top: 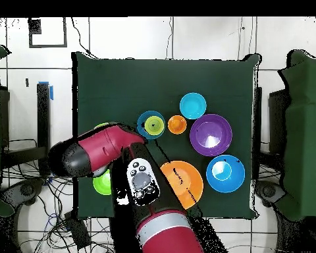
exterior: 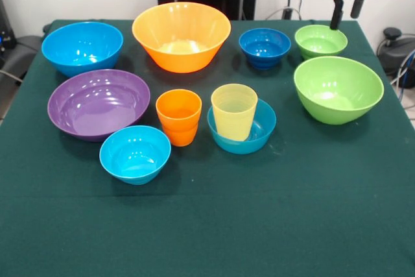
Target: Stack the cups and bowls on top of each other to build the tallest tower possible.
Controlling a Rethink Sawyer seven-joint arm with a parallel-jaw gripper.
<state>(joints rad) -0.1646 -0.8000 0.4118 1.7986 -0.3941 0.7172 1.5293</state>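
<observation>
My gripper (exterior: 345, 22) hangs open and empty at the table's far right, high up near the two lime green bowls (exterior: 321, 41). The pale yellow cup (exterior: 234, 111) stands upright inside a small light blue bowl (exterior: 249, 135). The orange cup (exterior: 179, 117) stands just left of it. Another small light blue bowl (exterior: 135, 154) sits in front of the purple bowl (exterior: 98, 103). The large blue bowl (exterior: 82, 47), large orange bowl (exterior: 181, 36), small dark blue bowl (exterior: 264, 47) and large lime green bowl (exterior: 338, 89) stand apart from one another.
The green cloth (exterior: 207, 225) covers the table. In the overhead view the red arm (top: 95, 153) hides the green bowls' side; the yellow cup (top: 151, 124), orange cup (top: 177, 124) and purple bowl (top: 211, 134) show beside it.
</observation>
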